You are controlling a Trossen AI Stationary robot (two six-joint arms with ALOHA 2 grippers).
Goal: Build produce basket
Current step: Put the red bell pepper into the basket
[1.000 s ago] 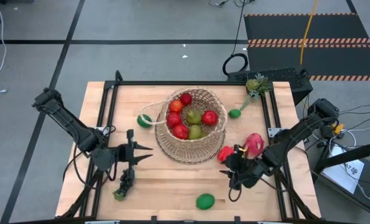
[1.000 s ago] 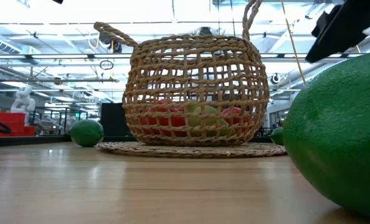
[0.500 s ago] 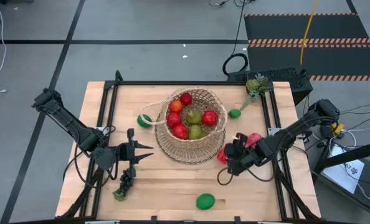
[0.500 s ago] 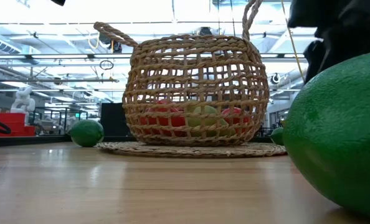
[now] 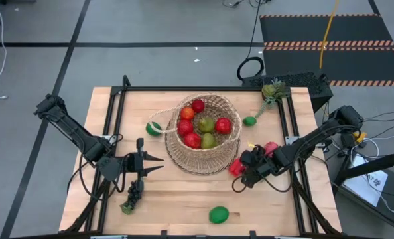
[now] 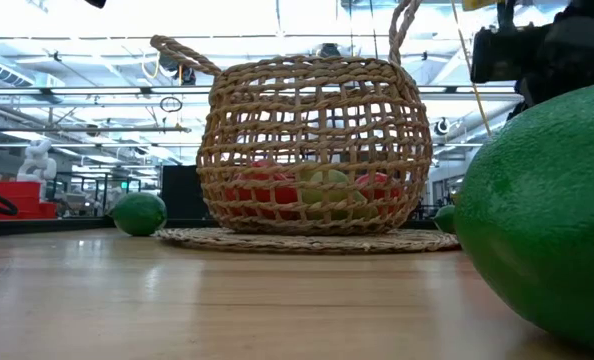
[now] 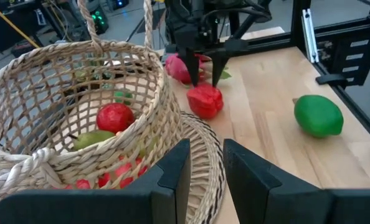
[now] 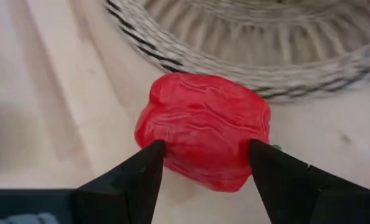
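The basket sits at the middle of the surface, on a flat woven mat, already holding several red round fruits and green pears. Just beside its right near edge lies a red crinkled fruit, resting on the wood. The right claw is down around it, one finger at each side, touching or nearly so, though the fruit is not lifted. A pink dragon fruit lies just behind it.

Still out, as I judge it: a green lime near the front edge, a small one at the far right, another left of the basket, and dark grapes.

The left claw waits left of the basket, narrowly apart and empty.
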